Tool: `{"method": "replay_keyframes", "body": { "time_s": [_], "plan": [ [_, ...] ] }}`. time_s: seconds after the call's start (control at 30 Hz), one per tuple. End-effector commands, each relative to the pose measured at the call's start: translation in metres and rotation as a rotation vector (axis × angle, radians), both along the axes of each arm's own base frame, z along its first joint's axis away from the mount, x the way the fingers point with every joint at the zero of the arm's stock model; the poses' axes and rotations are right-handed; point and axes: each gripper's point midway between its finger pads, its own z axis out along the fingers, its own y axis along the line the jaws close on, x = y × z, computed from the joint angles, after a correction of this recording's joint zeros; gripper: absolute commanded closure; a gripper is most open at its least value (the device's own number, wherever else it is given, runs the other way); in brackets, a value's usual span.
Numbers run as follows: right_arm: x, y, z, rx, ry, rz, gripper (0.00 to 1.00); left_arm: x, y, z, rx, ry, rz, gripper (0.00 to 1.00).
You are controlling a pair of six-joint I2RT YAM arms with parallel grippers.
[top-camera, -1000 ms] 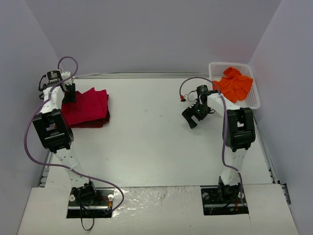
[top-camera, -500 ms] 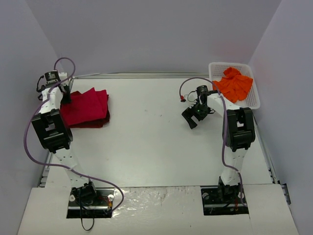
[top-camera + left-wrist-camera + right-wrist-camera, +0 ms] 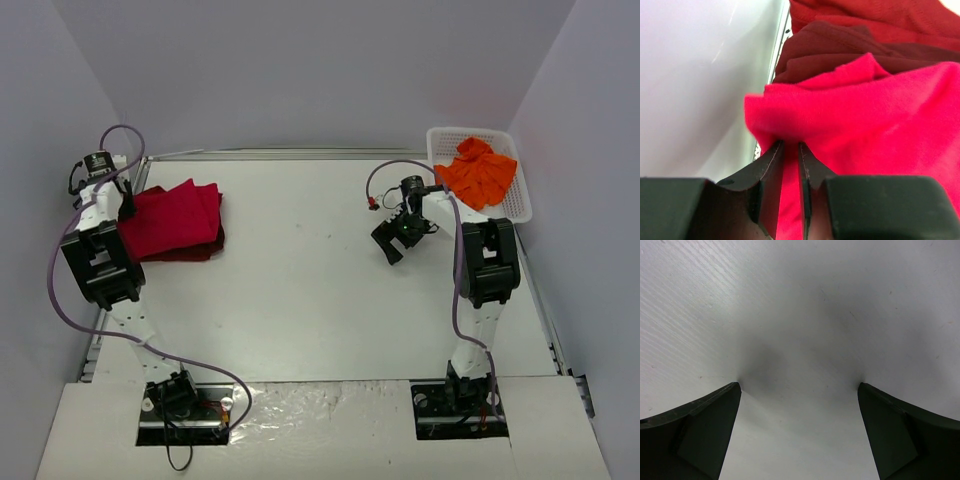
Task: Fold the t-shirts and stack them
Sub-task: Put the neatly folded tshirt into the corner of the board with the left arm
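I am adjusting the stacked bright red t-shirt (image 3: 880,115), left gripper (image 3: 790,146) clamped on its edge; right gripper (image 3: 799,386) is hanging wide apart, I reckon needing the orange t-shirt (image 3: 478,172) next.

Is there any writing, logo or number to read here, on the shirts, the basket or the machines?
None can be read in any view: the red t-shirt, maroon t-shirt, orange t-shirt, white basket, left arm and right arm show no legible text.
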Motion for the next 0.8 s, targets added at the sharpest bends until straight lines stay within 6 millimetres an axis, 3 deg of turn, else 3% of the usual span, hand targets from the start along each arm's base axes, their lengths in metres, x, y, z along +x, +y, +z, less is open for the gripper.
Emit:
{"method": "replay_keyframes", "body": {
  "time_s": [0.0, 0.2, 0.33, 0.5, 0.63, 0.73, 0.77],
  "plan": [
    [-0.014, -0.004, -0.012, -0.018, 0.068, 0.006, 0.00, -0.002, 0.014, -0.009, 0.042, 0.015, 0.028, 0.83],
    [-0.015, -0.005, -0.012, -0.020, 0.066, 0.007, 0.00, -0.001, 0.013, -0.025, 0.023, 0.029, 0.037, 0.83],
    [-0.014, -0.005, -0.009, -0.019, 0.061, 0.005, 0.00, -0.001, 0.012, -0.014, 0.020, 0.011, 0.037, 0.83],
    [-0.014, -0.004, -0.006, -0.014, 0.053, 0.006, 0.00, -0.003, 0.002, 0.050, 0.024, -0.081, 0.012, 0.81],
    [-0.012, -0.003, -0.002, -0.006, 0.042, 0.006, 0.00, -0.006, -0.012, 0.121, 0.017, -0.194, -0.026, 0.78],
    [-0.010, -0.001, 0.006, 0.003, 0.023, 0.002, 0.00, -0.019, -0.027, 0.169, 0.011, -0.269, -0.059, 0.72],
    [-0.008, 0.000, 0.011, 0.009, 0.010, 0.002, 0.00, -0.026, -0.037, 0.196, 0.009, -0.324, -0.088, 0.66]
  ]
}}
